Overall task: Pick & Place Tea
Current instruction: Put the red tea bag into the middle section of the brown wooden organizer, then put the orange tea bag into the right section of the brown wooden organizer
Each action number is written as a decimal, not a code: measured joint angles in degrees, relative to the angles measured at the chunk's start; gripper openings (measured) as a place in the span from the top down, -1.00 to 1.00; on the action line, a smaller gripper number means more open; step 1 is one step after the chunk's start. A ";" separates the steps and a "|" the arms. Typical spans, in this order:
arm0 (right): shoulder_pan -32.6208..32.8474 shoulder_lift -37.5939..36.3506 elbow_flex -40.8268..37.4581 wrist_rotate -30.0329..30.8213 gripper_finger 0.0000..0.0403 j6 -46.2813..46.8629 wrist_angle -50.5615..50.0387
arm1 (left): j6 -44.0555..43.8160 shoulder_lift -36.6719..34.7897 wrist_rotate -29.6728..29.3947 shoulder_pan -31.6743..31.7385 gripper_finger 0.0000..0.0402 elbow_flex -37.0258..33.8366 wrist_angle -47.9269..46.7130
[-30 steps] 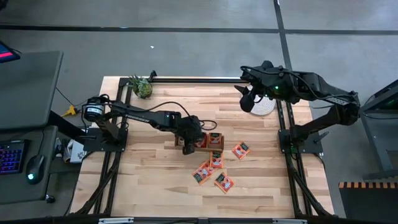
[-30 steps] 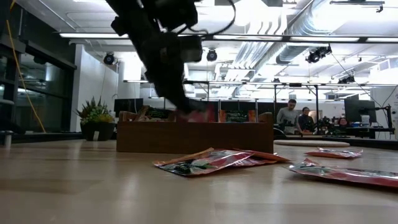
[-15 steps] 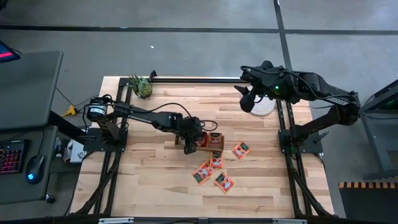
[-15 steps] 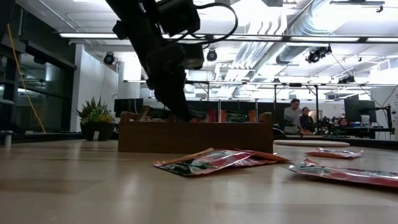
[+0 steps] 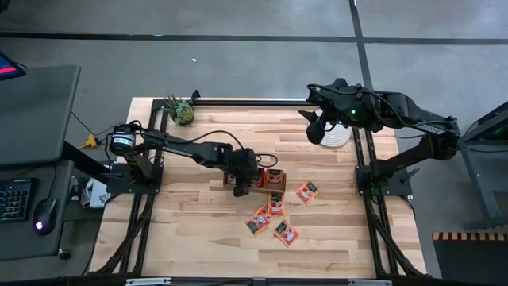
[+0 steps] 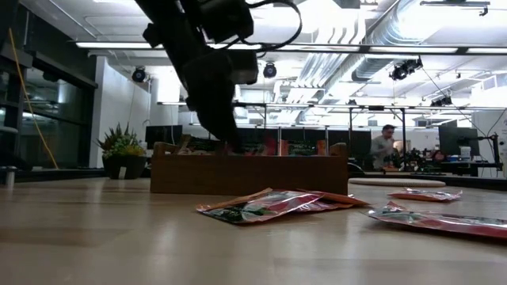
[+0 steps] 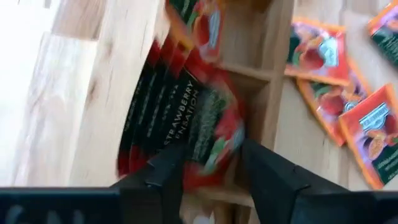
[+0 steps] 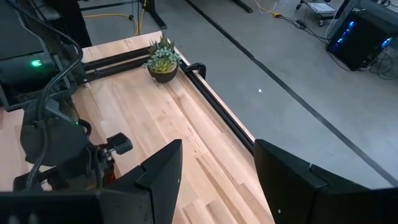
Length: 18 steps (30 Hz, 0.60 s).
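Dropping tea into the box, with several sachets waiting on the table.

My left gripper [image 7: 211, 177] hangs over the box [image 5: 255, 181] near the middle of the high view, fingers parted around a sachet [image 7: 214, 127] that sits among the upright ones in a compartment; whether I am touching it I cannot tell. That compartment holds a packed row, and the next one also shows a sachet, so I judge part of the job done. Five or so loose sachets [image 5: 275, 216] lie flat on the table [image 5: 198, 230] just below and right of the box, and those are what is left. My right gripper [image 8: 214, 180] waits with fingers spread and empty, up at the upper right above the mat [image 5: 337, 137].
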 joint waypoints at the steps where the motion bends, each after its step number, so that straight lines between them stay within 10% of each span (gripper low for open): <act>1: 0.00 0.00 0.00 -0.06 0.03 0.02 0.00 | 0.00 -0.64 -0.19 0.00 0.21 -0.07 -1.00; 18: -0.01 0.00 0.00 -5.11 0.03 6.33 -4.03 | 1.33 -3.24 -7.09 -0.03 0.17 17.13 -20.97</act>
